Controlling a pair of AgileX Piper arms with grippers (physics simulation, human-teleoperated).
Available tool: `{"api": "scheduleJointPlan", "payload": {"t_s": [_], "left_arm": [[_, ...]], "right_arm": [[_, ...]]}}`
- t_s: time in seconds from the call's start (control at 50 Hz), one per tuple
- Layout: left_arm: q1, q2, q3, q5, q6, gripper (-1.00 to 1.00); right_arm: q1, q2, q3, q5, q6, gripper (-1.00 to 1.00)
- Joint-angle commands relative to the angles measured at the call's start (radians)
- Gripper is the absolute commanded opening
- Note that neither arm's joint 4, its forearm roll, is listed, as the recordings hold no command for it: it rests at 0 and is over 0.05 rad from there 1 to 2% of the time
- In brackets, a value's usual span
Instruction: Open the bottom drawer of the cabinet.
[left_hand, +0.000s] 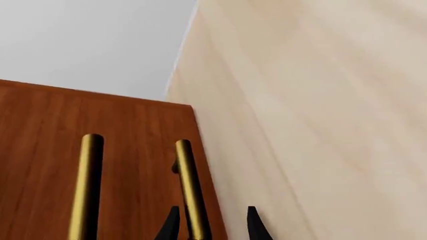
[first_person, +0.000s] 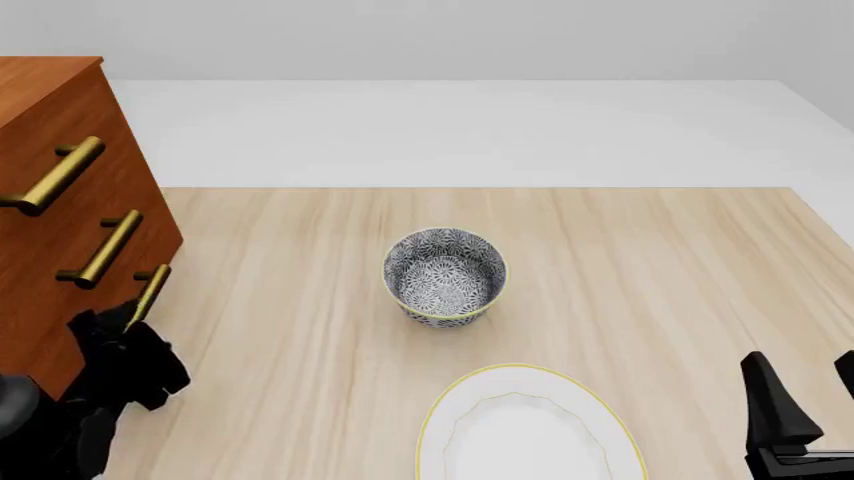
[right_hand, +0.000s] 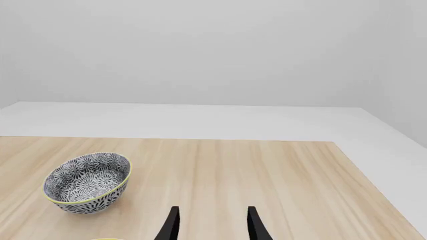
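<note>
The reddish-brown cabinet (first_person: 47, 110) stands at the table's left edge, and all three drawer fronts look flush. The bottom drawer (left_hand: 133, 150) carries the lowest brass handle (first_person: 147, 292), the one nearest the tabletop. My left gripper (first_person: 127, 335) is open at that handle. In the left wrist view the handle (left_hand: 192, 192) runs between the left gripper's (left_hand: 213, 225) two black fingertips, close to one of them. My right gripper (first_person: 807, 395) hangs open over the table's near right corner with nothing in it, and its fingertips also show in the right wrist view (right_hand: 213, 225).
A black-and-white patterned bowl (first_person: 445, 275) stands mid-table and also shows in the right wrist view (right_hand: 87, 182). A white plate (first_person: 527, 430) with a yellow rim lies at the near edge. The middle drawer's handle (left_hand: 87, 185) runs beside the bottom one.
</note>
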Motion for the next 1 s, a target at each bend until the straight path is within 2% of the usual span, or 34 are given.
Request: {"api": "scheduleJointPlan", "payload": {"t_s": [0.02, 0.54, 0.56, 1.0], "left_arm": [[0.014, 0.057, -0.047, 0.0, 0.132, 1.0], [0.013, 0.062, -0.051, 0.0, 0.145, 1.0], [0.013, 0.063, -0.05, 0.0, 0.141, -1.0], [-0.018, 0.073, -0.054, 0.0, 0.157, -1.0]], "right_arm": [[0.0, 0.0, 0.0, 0.0, 0.0, 1.0], [0.0, 0.0, 0.0, 0.0, 0.0, 1.0], [0.0, 0.0, 0.0, 0.0, 0.0, 1.0], [0.0, 0.0, 0.0, 0.0, 0.0, 1.0]]}}
